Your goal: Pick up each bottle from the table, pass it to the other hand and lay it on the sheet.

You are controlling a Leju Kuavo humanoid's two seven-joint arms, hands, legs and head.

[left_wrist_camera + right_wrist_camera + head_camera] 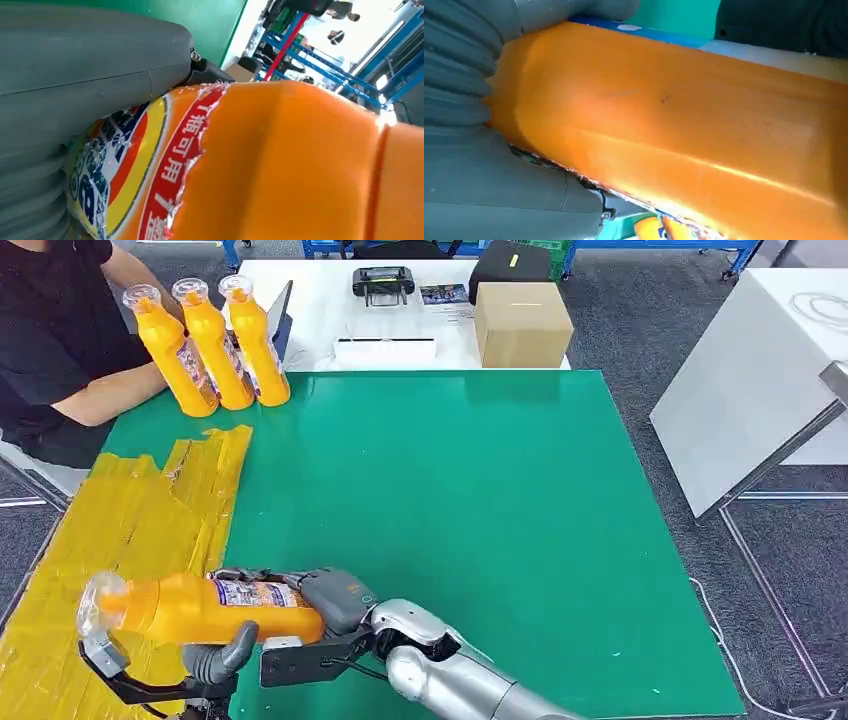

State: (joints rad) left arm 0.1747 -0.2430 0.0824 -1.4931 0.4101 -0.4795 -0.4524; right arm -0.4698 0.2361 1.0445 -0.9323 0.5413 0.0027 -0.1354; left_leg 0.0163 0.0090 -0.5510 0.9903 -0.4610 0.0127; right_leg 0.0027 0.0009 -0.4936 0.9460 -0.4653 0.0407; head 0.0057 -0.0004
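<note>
Mid-handover, by the look of it: orange bottle [200,608] lying sideways above the near left corner of the green table [480,520], over the yellow sheet [120,530]; right hand [325,602] clamped round its base end, left hand [215,652] cupping it from beneath with thumb against its side; next, probably, releasing the right and lowering onto the sheet; three more bottles [210,345] upright at the far left corner beside a seated person [60,340]; cardboard box [522,325] on a white desk [320,310] beyond
</note>
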